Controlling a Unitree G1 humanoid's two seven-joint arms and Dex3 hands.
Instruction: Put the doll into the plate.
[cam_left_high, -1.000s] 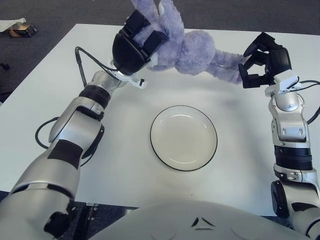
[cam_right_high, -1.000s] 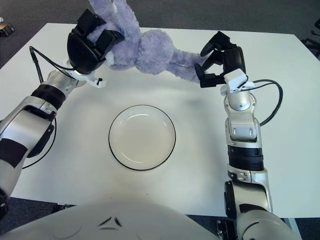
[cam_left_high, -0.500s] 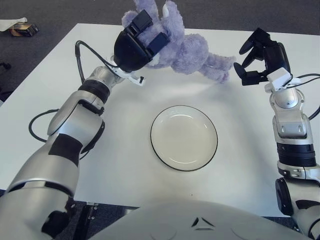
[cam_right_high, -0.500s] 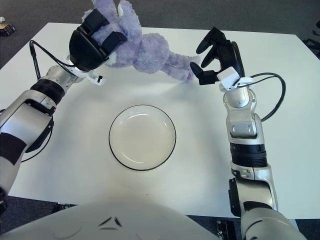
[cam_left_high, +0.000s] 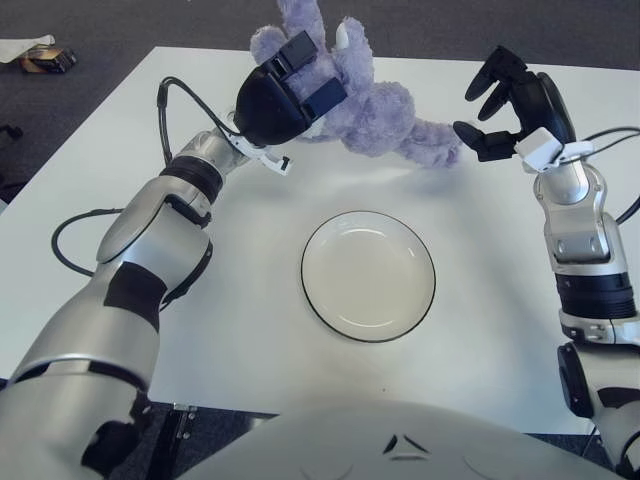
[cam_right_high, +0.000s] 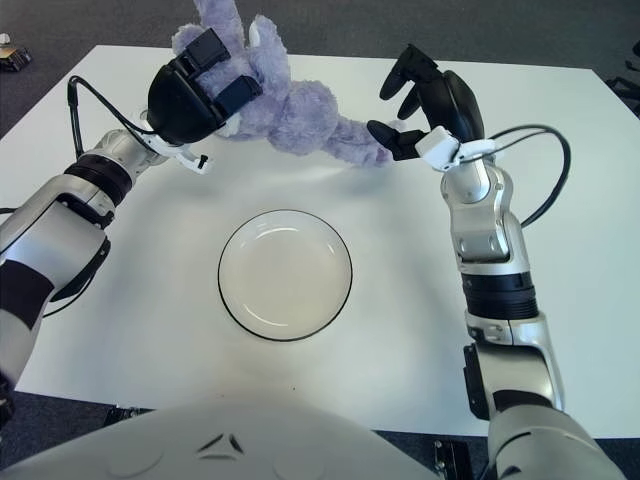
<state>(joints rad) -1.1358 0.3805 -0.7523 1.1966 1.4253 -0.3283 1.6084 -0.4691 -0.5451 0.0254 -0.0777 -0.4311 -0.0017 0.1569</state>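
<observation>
A purple plush doll hangs above the far middle of the white table. My left hand is shut on its head end, with the ears sticking up past the fingers. The doll's legs trail down to the right toward the tabletop. My right hand is just right of the leg tips, raised, with its fingers spread and nothing in them. The round white plate with a dark rim lies empty in the middle of the table, nearer to me than the doll.
A black cable loops beside my left forearm, and another runs by my right wrist. A small object lies on the dark floor beyond the table's far left corner.
My right hand has let go of the doll's legs, opened and lifted slightly. The doll is still held in my left hand, and its legs have dropped lower.
</observation>
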